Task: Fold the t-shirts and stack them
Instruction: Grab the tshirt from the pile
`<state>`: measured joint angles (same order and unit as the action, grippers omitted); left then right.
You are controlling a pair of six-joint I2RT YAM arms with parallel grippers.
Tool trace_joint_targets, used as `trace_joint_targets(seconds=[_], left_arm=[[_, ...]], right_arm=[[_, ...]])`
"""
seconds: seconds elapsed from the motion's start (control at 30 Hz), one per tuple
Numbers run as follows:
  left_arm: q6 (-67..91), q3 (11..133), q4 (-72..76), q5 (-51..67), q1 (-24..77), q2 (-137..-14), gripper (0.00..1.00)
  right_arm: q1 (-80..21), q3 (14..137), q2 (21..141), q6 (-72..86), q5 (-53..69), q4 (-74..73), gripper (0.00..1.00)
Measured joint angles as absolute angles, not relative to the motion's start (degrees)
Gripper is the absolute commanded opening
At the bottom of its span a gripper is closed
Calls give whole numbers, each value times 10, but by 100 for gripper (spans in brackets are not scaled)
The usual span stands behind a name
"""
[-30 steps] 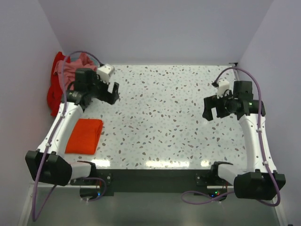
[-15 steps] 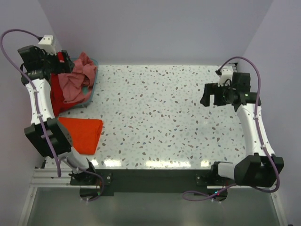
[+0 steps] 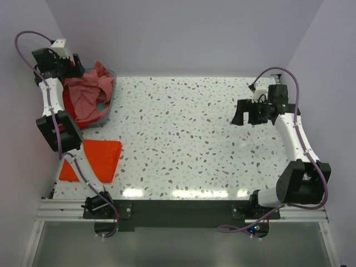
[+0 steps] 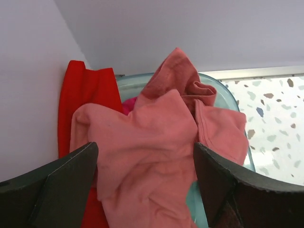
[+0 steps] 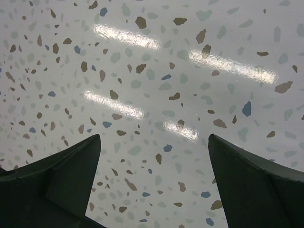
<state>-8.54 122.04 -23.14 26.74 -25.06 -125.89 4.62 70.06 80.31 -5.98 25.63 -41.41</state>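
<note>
A crumpled rose-pink t-shirt [image 3: 89, 92] [image 4: 156, 142] tops the heap in the pale blue basket [image 3: 110, 99] [image 4: 228, 97] at the back left. A red t-shirt [image 3: 69, 107] [image 4: 88, 99] hangs over the basket's left side, and a bit of magenta cloth [image 4: 128, 104] shows beneath the pink one. An orange t-shirt [image 3: 100, 158] lies folded on the table at the near left. My left gripper [image 3: 77, 67] [image 4: 146, 147] hovers open just over the pink t-shirt, a finger on either side of a fold. Over bare table at the right, my right gripper [image 3: 245, 115] [image 5: 154, 137] is open with nothing between its fingers.
The speckled table [image 3: 183, 139] has walls close on the left, back and right. The basket sits tight in the back left corner against the wall. A dark rail [image 3: 178, 208] runs along the near edge.
My left arm has swung from over the table to the back left corner and now points more level than down, toward the pink t-shirt. My right gripper has drifted slightly left and back.
</note>
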Motion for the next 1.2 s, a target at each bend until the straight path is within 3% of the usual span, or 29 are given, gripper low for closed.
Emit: trace_joint_targets(seconds=[0.33,0.5,0.7,0.73,0.8,0.83,0.87,1.2], left_arm=[[-88,1255,-201,208,-222,-1340,88],[-90,1207,-194,206,-221,-1340,82],[-98,1176,-200,206,-221,-1340,49],[-99,1176,-200,206,-221,-1340,37],[-100,1176,-200,207,-220,-1340,26],[-99,1176,-201,208,-220,-1340,9],[-95,1177,-202,209,-220,-1340,2],[-47,1203,-189,243,-220,-1272,0]], right_arm=[[46,723,821,-62,254,-427,99],[46,730,821,-67,249,-429,99],[46,730,821,-78,239,-434,99],[46,730,821,-80,236,-434,99],[46,731,821,-84,235,-439,99],[46,731,821,-86,235,-441,99],[46,731,821,-87,235,-443,99],[46,731,805,-90,235,-453,99]])
